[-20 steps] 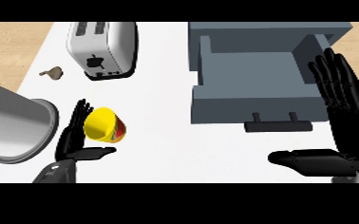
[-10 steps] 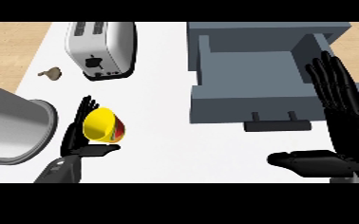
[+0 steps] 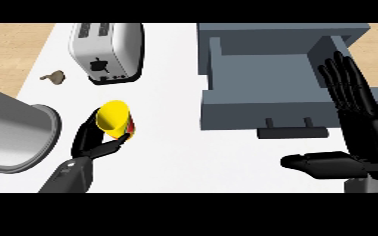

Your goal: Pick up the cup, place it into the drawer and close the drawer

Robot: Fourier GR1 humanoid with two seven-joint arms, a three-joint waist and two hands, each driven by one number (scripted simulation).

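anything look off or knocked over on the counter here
Nothing stands out. The yellow cup is tilted, but only because the left hand is curled round it. The toaster is undisturbed, the drawer is open, and the right hand rests open beside it.

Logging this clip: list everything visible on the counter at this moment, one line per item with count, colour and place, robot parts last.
cup: one, yellow with a red patch, lower left, held in the left hand
drawer: one, grey, open, upper right, handle facing the robot
toaster: one, white and silver, upper left, slots on top
small object: one, brown, left of the toaster; cannot tell what it is
pot-like vessel: one, grey metal, left edge, partly cut off
counter: one, white top, wooden floor showing at the upper left corner
left hand: one, black, curled round the cup
right hand: one, black, open, fingers up, at the right edge beside the drawer
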